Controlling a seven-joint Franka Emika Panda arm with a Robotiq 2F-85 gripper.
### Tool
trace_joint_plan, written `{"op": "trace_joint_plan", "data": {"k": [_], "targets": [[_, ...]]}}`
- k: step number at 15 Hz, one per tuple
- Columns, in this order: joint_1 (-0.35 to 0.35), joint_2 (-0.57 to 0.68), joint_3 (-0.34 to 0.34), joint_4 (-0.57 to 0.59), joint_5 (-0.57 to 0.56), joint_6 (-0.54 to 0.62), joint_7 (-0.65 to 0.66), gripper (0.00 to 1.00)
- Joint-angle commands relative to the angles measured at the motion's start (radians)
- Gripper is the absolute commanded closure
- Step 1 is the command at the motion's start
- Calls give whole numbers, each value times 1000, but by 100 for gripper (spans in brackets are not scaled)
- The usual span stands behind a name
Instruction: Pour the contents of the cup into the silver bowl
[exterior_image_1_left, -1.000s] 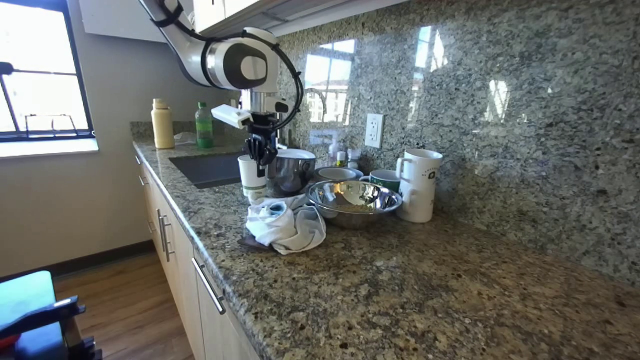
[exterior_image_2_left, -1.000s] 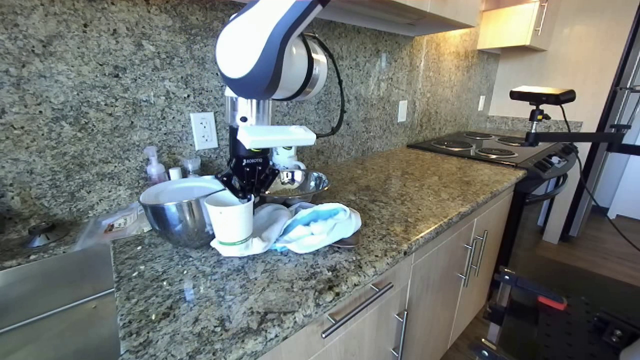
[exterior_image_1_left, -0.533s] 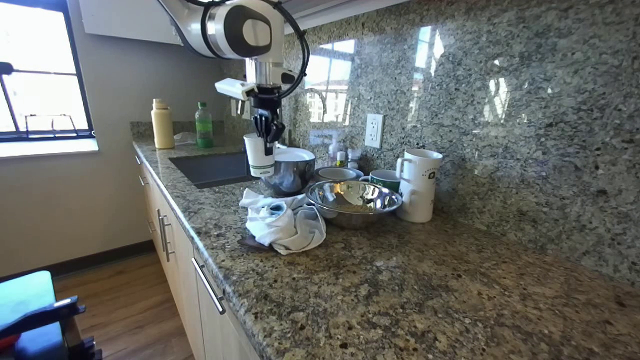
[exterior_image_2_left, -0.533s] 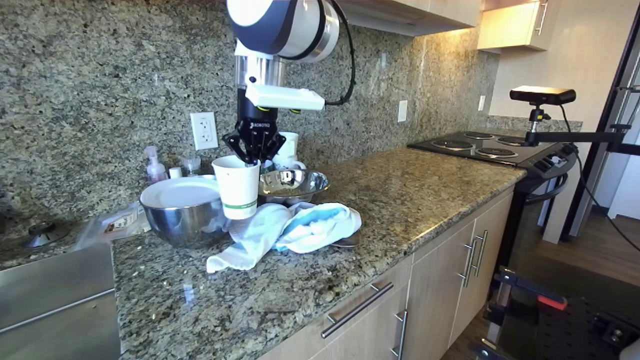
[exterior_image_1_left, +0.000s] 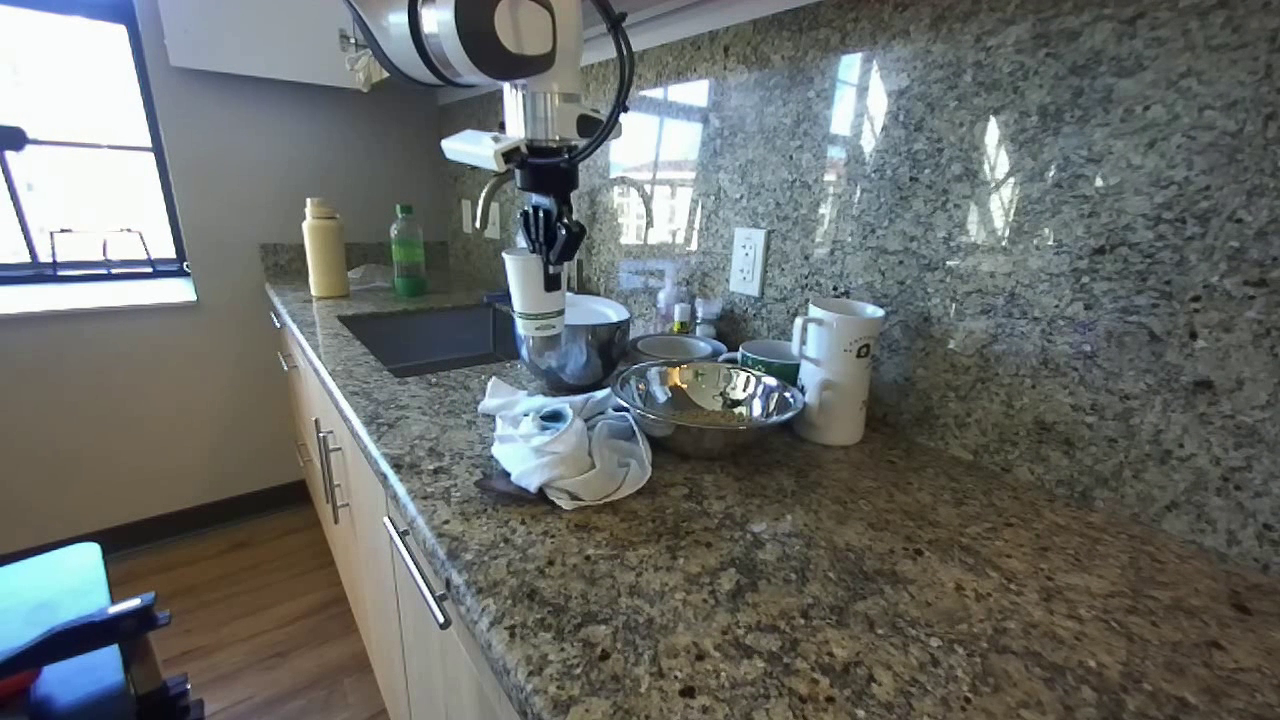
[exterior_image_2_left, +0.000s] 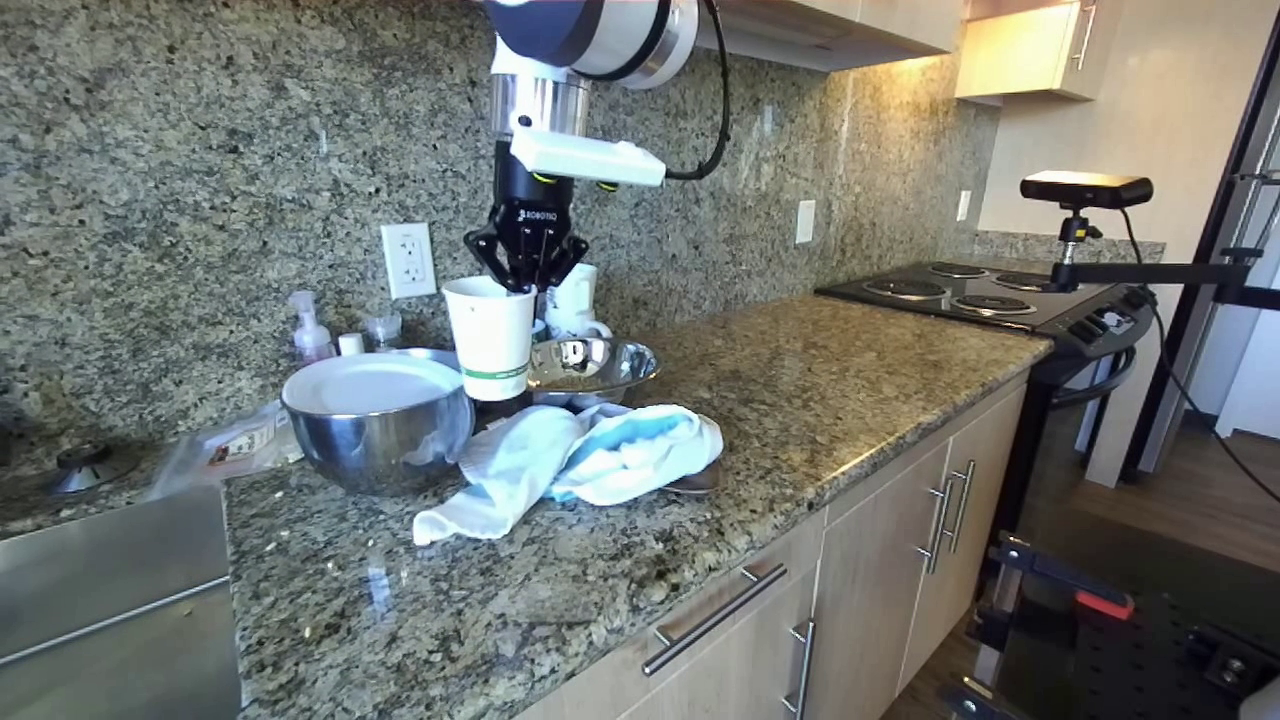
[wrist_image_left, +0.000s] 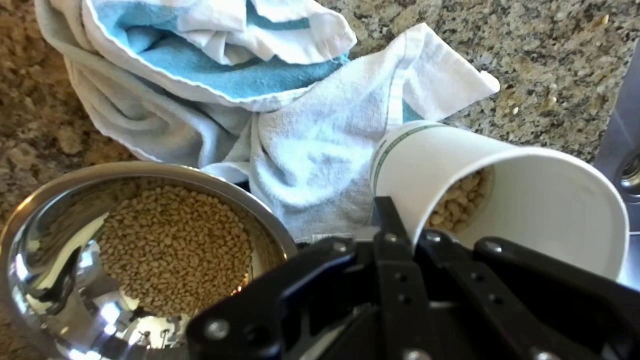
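Observation:
The white cup (exterior_image_1_left: 527, 295) hangs in the air, nearly upright, in both exterior views (exterior_image_2_left: 490, 345). My gripper (exterior_image_2_left: 528, 290) is shut on the cup's wall at the rim, one finger outside and the other inside. In the wrist view the gripper (wrist_image_left: 407, 235) partly covers the cup (wrist_image_left: 430, 160), and pale beans or nuts show at the cup's bottom. The silver bowl (exterior_image_1_left: 700, 442) stands on the counter to the right of the cup in both exterior views (exterior_image_2_left: 640, 368). In the wrist view the bowl (wrist_image_left: 55, 285) is at the lower left, holding tan grains.
A steel pot (exterior_image_2_left: 370, 440) with a white top stands close by the cup. A crumpled towel (exterior_image_2_left: 630, 460) lies in front of the bowl. A white mug stack (exterior_image_1_left: 835, 400) and a green mug (exterior_image_1_left: 775, 360) stand behind the bowl. The sink (exterior_image_1_left: 430, 340) lies to the left of the pot.
My gripper has lifted the cup off the counter and carried it up and somewhat to the right in both exterior views. The towel's corner beside the cup has unfolded. The bowl has not moved.

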Motion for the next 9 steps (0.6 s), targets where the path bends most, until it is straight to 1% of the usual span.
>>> {"op": "trace_joint_plan", "data": {"k": [1,5,9], "targets": [[-2,3,5,2,-2,-2,1,99],[-6,5,4,4,2,-1,3,100],[-22,14,-22,18,4,2,36,100]]}}
